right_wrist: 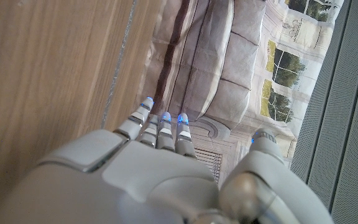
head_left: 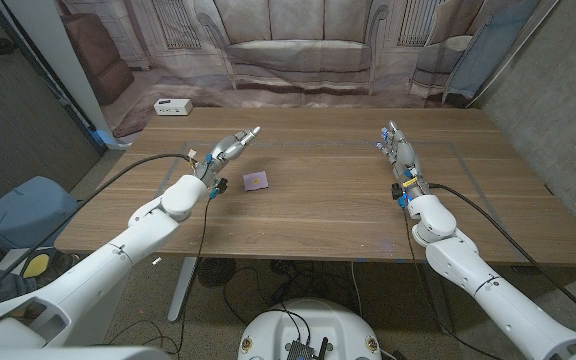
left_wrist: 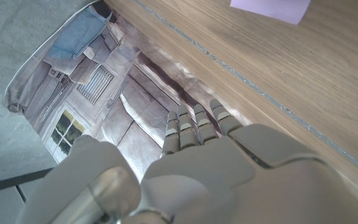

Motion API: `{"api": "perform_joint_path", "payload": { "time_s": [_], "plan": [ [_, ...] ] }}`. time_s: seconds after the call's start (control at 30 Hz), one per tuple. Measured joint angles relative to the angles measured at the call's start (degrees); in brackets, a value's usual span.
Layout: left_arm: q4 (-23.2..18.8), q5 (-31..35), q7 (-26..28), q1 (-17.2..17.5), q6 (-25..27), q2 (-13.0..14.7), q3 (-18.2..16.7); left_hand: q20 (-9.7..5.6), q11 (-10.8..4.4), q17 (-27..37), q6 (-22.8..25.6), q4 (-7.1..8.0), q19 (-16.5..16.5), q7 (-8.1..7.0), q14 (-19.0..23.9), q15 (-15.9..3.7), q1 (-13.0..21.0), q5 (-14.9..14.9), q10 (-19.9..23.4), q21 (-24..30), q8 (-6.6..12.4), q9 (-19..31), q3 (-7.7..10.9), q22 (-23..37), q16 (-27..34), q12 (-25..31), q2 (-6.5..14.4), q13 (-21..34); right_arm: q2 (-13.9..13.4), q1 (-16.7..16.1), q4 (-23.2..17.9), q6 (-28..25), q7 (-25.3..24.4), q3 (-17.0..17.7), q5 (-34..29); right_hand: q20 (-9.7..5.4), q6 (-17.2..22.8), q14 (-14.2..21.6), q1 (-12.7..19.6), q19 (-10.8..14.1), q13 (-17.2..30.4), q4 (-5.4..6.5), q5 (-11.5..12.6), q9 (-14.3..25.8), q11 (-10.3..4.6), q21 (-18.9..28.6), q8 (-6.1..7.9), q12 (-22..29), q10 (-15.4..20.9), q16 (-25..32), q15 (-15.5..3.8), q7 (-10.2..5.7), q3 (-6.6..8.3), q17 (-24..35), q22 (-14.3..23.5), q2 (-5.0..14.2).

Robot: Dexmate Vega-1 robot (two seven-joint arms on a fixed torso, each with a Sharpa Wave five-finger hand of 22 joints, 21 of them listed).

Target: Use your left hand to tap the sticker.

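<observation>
A small purple sticker (head_left: 257, 180) lies flat on the wooden tabletop (head_left: 328, 215), just beside the robot's left hand (head_left: 226, 151) at about its 4 o'clock and apart from it. That hand hovers with fingers extended toward 1 o'clock, holding nothing. The right hand (head_left: 398, 150), well apart at 3 o'clock, stands fingers straight, holding nothing.

My right hand (right_wrist: 160, 180) held nothing, its fingers (right_wrist: 165, 132) stretched out together beside the wooden tabletop (right_wrist: 48, 68), pointing toward a printed backdrop (right_wrist: 229, 56) of sofa and windows.
</observation>
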Motion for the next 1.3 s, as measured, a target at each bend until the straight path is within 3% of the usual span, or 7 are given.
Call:
{"api": "perform_joint_path", "payload": {
  "time_s": [0.17, 0.8, 1.3],
  "plan": [
    [2.04, -2.54, -1.44, -0.05, -2.01, -1.32, -0.34, 0.64, 0.00, 0.00, -0.16, 0.00, -0.71, -0.16, -0.61, -0.10, 0.02, 0.00, 0.00, -0.40, 0.00, 0.00, 0.00, 0.00, -0.46, -0.27, 0.02, 0.00, 0.46, 0.54, 1.22, 1.13, 1.49, -0.04, 0.87, 0.00, 0.00, 0.00, 0.00, 0.00, 0.00, 0.00, 0.00, 0.00, 0.00, 0.00, 0.00, 0.00, 0.00, 0.00, 0.00, 0.00, 0.00, 0.00, 0.00, 0.00],
    [7.79, -11.97, -6.05, -0.55, -7.10, -5.65, -1.58, 0.34, 0.09, 0.01, -1.38, -0.24, -1.00, 0.07, -0.84, -0.24, 0.30, 0.00, -0.34, -0.40, -0.52, 0.00, -0.24, 0.01, -0.46, -0.40, 0.30, -0.28, 0.52, 0.94, 2.91, 2.50, 3.62, 0.15, 2.28, 0.22, 0.00, -0.01, 0.00, 0.21, 0.00, 0.00, 0.00, 0.00, 0.00, 0.00, 0.00, 0.00, -0.01, 0.00, -0.01, 0.00, 0.00, 0.00, 0.00, 0.00],
    [10.44, -14.52, -6.79, -0.47, -9.24, -7.70, -1.98, 0.03, -0.21, 0.01, -1.46, -0.24, -1.32, -0.01, -0.94, -0.13, 0.68, 0.00, -0.64, -0.40, -0.52, 0.01, -0.24, 0.01, -0.68, -0.79, 0.68, -0.28, 0.34, 0.75, 2.84, 1.89, 3.49, 0.25, 2.53, 0.31, 0.00, 0.40, 0.00, 0.30, 0.00, 0.00, 0.00, 0.00, -0.10, 0.00, 0.00, 0.00, 0.51, 0.00, -0.01, 0.00, 0.00, 0.00, 0.00, 0.00]
  ]
}}
